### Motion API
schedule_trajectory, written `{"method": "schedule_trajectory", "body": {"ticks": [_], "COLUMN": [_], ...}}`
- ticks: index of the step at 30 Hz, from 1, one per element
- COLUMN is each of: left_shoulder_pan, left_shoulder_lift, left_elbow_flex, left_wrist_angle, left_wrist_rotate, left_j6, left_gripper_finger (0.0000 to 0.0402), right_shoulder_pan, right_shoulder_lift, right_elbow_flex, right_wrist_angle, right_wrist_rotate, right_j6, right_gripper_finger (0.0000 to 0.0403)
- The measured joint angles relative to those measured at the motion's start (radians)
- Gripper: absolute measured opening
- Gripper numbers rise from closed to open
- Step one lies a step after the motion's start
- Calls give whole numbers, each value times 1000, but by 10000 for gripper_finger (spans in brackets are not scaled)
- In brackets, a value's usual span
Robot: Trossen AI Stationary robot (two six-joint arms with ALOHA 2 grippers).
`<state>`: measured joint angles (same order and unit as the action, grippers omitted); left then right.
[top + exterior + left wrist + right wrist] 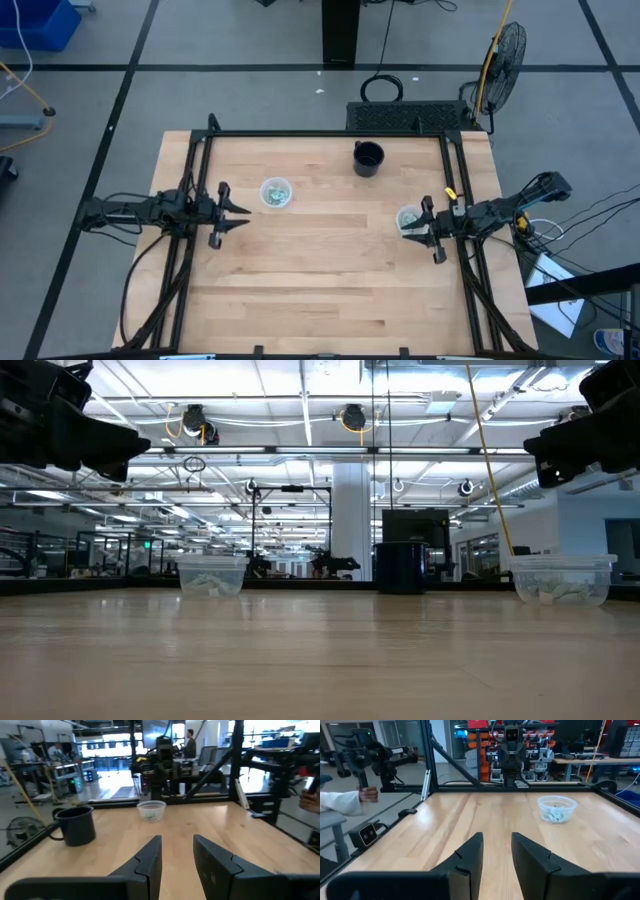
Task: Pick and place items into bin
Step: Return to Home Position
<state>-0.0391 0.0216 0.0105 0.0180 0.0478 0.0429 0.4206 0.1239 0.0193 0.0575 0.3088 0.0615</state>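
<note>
Two small clear bowls stand on the wooden table, each resting on its base. One bowl [276,193] [211,575] [557,809] holds pale green crinkled pieces [555,814]. The other bowl [408,218] [560,580] [151,811] also holds pale pieces. My left gripper [232,212] [177,855] is open and hovers above the table, left of the first bowl. My right gripper [428,228] [496,852] is open and hovers well above the second bowl. Neither gripper touches anything.
A dark mug [368,158] [402,568] [75,825] stands near the far edge. A black frame [330,133] runs around the table. Bare wood lies between the arms and toward the near edge. A person's hand [362,795] shows beyond the table.
</note>
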Motion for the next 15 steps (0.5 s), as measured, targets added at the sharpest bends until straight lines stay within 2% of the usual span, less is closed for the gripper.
{"method": "schedule_trajectory", "body": {"ticks": [15], "left_shoulder_pan": [0], "left_shoulder_lift": [0], "left_elbow_flex": [0], "left_wrist_angle": [3], "left_wrist_rotate": [-41], "left_j6": [-3], "left_gripper_finger": [118], "right_shoulder_pan": [0], "right_shoulder_lift": [5], "right_elbow_flex": [0], "right_wrist_angle": [35], "right_wrist_rotate": [2], "right_j6": [4], "right_gripper_finger": [95]}}
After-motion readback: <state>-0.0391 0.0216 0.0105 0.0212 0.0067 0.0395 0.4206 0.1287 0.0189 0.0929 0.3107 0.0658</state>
